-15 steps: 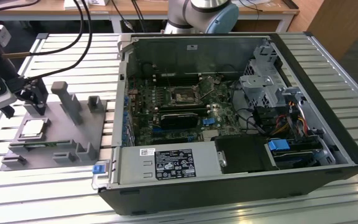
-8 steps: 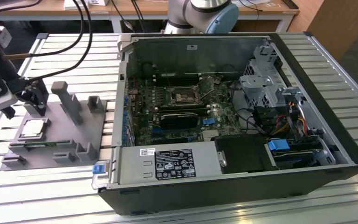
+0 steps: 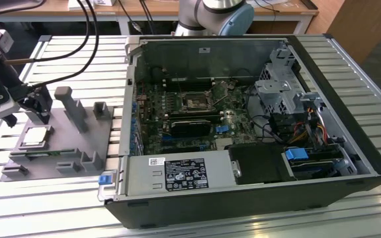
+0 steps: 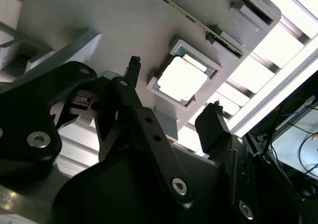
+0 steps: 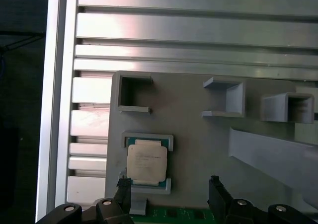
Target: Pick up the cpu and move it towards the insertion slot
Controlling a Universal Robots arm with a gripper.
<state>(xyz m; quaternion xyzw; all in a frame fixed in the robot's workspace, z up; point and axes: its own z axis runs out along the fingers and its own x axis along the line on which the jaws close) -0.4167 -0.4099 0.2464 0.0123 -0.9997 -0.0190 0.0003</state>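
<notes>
- Your gripper (image 3: 39,118) hangs over the grey fixture plate (image 3: 68,144). Its fingers (image 5: 214,184) are spread wide with nothing between them, likely opened to straddle the chip.
- The cpu (image 5: 146,160) lies flat, lid up, in a raised corner frame (image 5: 149,136) on that plate. The frame looks meant to keep it square for a grab from above. In the first wrist view the cpu sits just beside one fingertip, off-centre in the gap.
- The insertion slot (image 3: 196,102) sits on the motherboard (image 3: 177,119) inside the open computer case (image 3: 197,208), well apart from the chip.
- Count: one cpu, one slot, one gripper with two fingers, and several empty pockets (image 5: 133,92) on the plate.
</notes>
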